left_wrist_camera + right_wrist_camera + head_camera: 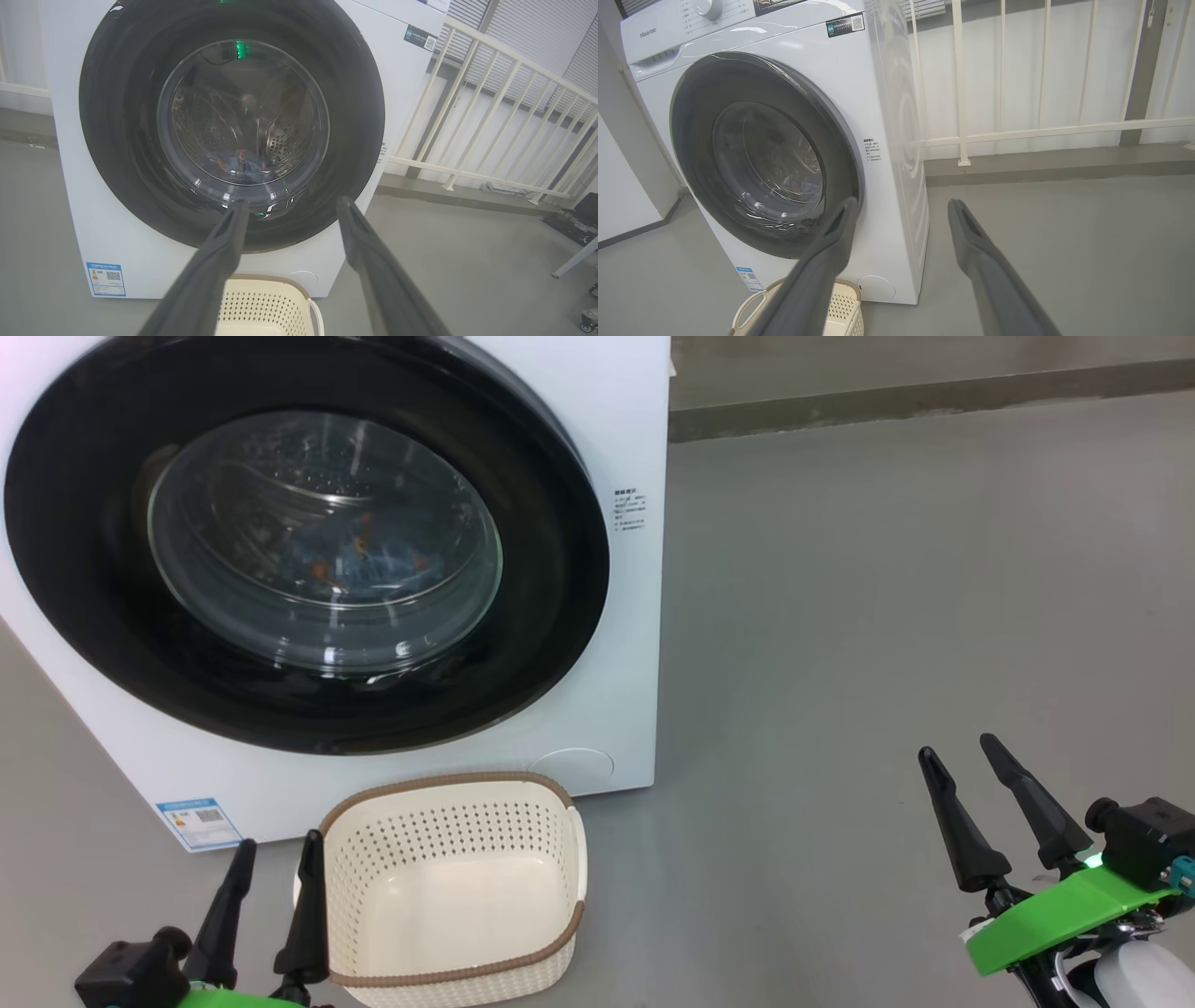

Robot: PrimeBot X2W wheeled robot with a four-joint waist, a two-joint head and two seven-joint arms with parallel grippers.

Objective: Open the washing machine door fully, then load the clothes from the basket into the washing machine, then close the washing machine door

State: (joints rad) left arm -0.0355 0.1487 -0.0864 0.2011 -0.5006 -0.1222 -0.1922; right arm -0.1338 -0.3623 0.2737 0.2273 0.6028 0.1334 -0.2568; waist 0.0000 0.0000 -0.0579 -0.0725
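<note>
Where writing can be read: "Hisense" lettering point(648, 32) on the top-left panel of the washing machine point(625, 663), in the right wrist view.
Other labels: dark QR sticker point(845, 23) at the upper right of the front; blue label sticker point(199, 821) at the lower left; small print point(630, 511) beside the door. All are too small to read.
Washing machine door point(84, 569): shut flush against the front.
Clothes point(373, 555): inside the drum, behind the glass.
Basket point(448, 831): on the floor, just before the machine.
Left gripper point(280, 840): fingers spread, holding nothing, just beside the basket's left wall, below the door.
Right gripper point(956, 747): fingers spread, holding nothing, over bare floor, well apart from machine and basket.
</note>
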